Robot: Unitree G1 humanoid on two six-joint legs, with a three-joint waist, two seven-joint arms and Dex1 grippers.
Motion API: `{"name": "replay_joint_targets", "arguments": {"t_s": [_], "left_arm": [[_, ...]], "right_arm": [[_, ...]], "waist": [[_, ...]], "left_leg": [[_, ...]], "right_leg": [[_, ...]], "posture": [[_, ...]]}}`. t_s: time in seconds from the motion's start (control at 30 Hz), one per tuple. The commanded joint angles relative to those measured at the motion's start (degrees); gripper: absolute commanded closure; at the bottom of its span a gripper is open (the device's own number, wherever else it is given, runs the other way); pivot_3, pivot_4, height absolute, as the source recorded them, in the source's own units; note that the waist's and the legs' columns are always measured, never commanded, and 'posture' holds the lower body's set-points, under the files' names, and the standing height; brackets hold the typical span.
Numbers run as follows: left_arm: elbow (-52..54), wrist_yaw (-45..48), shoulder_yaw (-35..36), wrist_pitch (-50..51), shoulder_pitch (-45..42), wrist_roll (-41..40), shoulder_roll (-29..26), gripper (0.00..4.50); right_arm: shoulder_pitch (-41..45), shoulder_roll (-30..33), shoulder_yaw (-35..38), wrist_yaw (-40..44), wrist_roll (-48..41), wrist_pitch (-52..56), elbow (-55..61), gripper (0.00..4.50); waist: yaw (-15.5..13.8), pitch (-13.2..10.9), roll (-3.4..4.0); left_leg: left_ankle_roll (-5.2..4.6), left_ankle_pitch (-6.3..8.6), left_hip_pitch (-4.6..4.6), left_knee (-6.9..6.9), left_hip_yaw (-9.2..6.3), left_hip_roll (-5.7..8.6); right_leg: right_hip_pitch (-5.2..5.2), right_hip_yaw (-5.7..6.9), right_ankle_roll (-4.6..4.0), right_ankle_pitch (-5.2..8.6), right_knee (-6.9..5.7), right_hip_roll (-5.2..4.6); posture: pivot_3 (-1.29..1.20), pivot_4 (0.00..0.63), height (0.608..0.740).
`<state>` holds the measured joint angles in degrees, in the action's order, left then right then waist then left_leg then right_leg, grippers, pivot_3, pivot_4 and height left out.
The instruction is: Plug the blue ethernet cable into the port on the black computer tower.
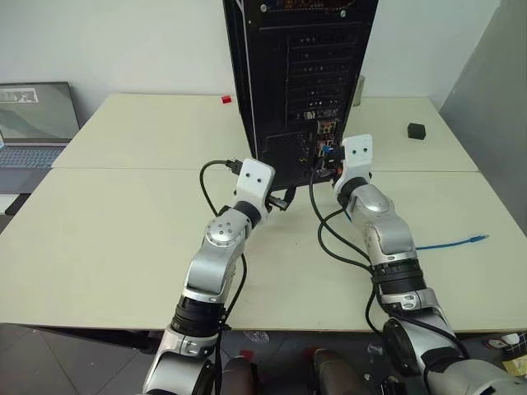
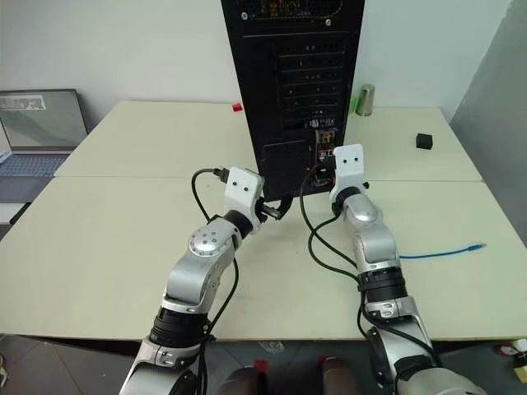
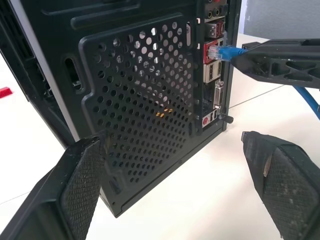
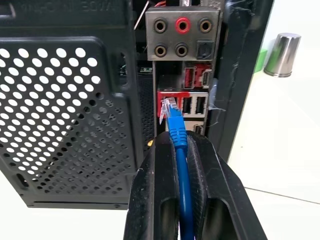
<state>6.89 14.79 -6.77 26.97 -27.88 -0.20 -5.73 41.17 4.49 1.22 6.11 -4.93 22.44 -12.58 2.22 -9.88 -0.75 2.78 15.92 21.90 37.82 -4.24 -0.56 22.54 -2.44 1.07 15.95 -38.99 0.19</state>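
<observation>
Right wrist view shows your right claw clamped on the blue ethernet cable, plug aimed lengthwise at the port just beyond; left claw gapes, idle.

The black computer tower blocks the way ahead; bare table lies open on both sides.

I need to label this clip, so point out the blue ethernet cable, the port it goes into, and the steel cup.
blue ethernet cable (image 4: 176, 131), right wrist view, blue boot behind the plug.
port (image 4: 165, 102), right wrist view, red-framed socket edge.
steel cup (image 4: 282, 55), right wrist view, side wall.
</observation>
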Motion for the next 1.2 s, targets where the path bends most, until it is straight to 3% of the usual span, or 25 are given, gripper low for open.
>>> {"name": "replay_joint_targets", "arguments": {"t_s": [0.03, 0.63, 1.2], "left_arm": [[2.7, 0.4, 0.4, -1.3, -0.4, -0.8, -0.4, 0.04], [2.6, 0.5, 0.6, -1.2, -0.7, -0.8, -0.6, 0.04], [3.7, 1.5, 0.3, -0.4, -1.0, -1.7, -1.5, 0.04]], "right_arm": [[1.6, -0.4, 0.8, -0.5, -0.7, 0.6, 2.3, 4.5], [4.6, -2.2, 2.7, -3.8, -1.8, 5.2, 2.2, 4.5], [8.7, -2.3, 2.8, -3.4, -1.0, 0.8, -6.0, 4.5]], "waist": [[0.0, 0.0, 0.0], [-0.2, 0.0, 0.0], [1.1, 0.0, 0.02]], "left_leg": [[0.0, 0.0, 0.0, 0.0, 0.0, 0.0], [0.0, 0.0, 0.11, -0.01, -0.01, 0.01], [0.01, -0.01, 0.03, 0.0, 0.09, -0.05]], "right_leg": [[0.0, 0.0, 0.0, 0.0, 0.0, 0.0], [0.11, 0.0, 0.0, 0.0, 0.0, -0.02], [0.14, -0.09, 0.02, -0.03, -0.05, -0.01]], "posture": [[0.0, 0.15, 0.74], [0.0, 0.15, 0.74], [0.0, 0.15, 0.74]]}}
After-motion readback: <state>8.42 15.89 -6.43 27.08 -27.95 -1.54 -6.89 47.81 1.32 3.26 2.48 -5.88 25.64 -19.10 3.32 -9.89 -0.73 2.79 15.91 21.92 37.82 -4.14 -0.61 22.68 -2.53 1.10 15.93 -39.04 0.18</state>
